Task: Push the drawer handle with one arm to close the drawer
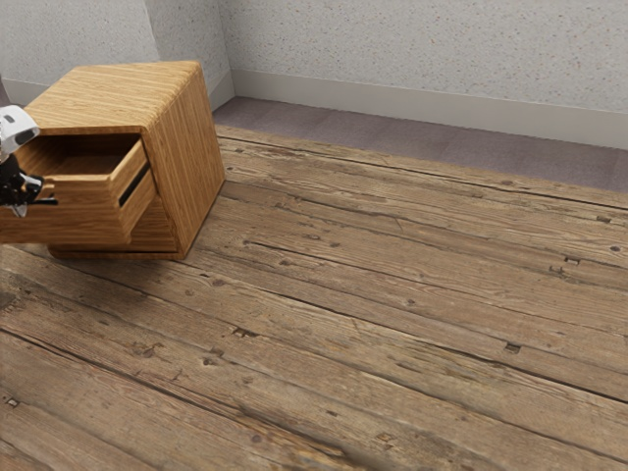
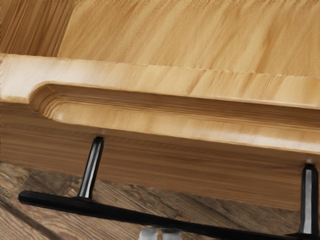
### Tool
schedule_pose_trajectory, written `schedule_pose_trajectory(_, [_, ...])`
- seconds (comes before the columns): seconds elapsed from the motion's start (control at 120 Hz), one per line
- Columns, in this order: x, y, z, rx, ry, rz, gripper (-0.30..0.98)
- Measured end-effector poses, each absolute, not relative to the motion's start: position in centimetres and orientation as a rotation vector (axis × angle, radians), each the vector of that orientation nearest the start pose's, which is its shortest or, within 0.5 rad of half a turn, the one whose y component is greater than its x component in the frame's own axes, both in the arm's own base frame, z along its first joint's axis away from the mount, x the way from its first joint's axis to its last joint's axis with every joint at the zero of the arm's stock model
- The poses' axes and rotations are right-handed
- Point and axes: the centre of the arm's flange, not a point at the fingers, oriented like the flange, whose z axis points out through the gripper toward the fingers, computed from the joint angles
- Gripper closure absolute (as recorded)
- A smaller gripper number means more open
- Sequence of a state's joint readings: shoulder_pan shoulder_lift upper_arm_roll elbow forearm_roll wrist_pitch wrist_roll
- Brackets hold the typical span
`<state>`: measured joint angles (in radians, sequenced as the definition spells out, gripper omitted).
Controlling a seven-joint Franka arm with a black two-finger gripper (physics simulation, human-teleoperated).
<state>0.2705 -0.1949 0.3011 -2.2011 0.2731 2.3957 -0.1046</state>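
Handle point(image 2: 130, 215) is set sideways between the drawer point(image 2: 150, 161) and gripper point(image 2: 159, 235), whose tips are pressed together, to be pushed inward.

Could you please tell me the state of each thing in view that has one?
Drawer: open, pulled out.
Handle: attached to the drawer's front.
Cabinet: standing upright.
End effector: near the handle; I cannot tell whether open or shut.

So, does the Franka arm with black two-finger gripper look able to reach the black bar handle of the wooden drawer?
Probably yes: the gripper is close beside the handle, on the side away from the wooden drawer front, and I see nothing between gripper and handle.
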Motion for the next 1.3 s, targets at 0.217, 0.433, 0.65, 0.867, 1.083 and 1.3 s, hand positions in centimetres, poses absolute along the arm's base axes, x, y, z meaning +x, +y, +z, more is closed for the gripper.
schedule_pose_trajectory(0.217, [45.2, 29.6, 49.5, -2.731, -0.703, -0.567, 0.79])
schedule_pose_trajectory(0.433, [47.1, 30.4, 49.4, -2.699, -0.686, -0.635, 0.79])
schedule_pose_trajectory(0.65, [49.3, 31.1, 48.9, -2.678, -0.670, -0.665, 0.79])
schedule_pose_trajectory(0.867, [51.5, 31.7, 48.0, -2.662, -0.655, -0.683, 0.79])
schedule_pose_trajectory(1.083, [53.1, 31.9, 48.0, -2.647, -0.638, -0.710, 0.79])
schedule_pose_trajectory(1.3, [54.1, 32.2, 47.8, -2.631, -0.623, -0.742, 0.79])
